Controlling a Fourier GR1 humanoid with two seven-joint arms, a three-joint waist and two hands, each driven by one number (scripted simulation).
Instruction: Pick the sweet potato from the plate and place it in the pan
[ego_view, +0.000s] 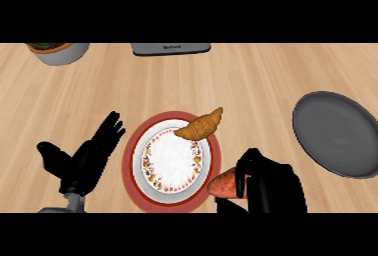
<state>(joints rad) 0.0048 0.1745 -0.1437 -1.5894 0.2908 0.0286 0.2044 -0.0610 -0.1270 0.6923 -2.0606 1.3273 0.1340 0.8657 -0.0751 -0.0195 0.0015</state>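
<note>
Closest to the camera, at the head view's lower right, the right hand (269, 187) has its fingers curled round the one sweet potato (221, 186), whose orange-red end pokes out to the left of the black fingers. The sweet potato sits at the lower right rim of the single plate (133, 150), a white plate with a flowered ring and a broad red border (whether it touches the rim or is raised above it, I cannot tell). One croissant (201, 126) lies tilted across the plate's upper right edge, its tip reaching past the border onto the counter (258, 80). The left hand (85, 162) rests just beside the plate's left border, fingers straight and spread, pointing up the view, holding nothing. One grey pan (336, 135) lies at the right, well apart from the sweet potato, with its far side running up against the view's right edge. That makes two hands, one plate, one pan and two pieces of food. Bare wood lies between the plate's right border and the pan's left rim, and a wide band of bare wood crosses the counter above the plate. At the top edge stand one grey pot (59, 51) at the left and one grey appliance (171, 48) near the middle, both cut off by the frame.
</note>
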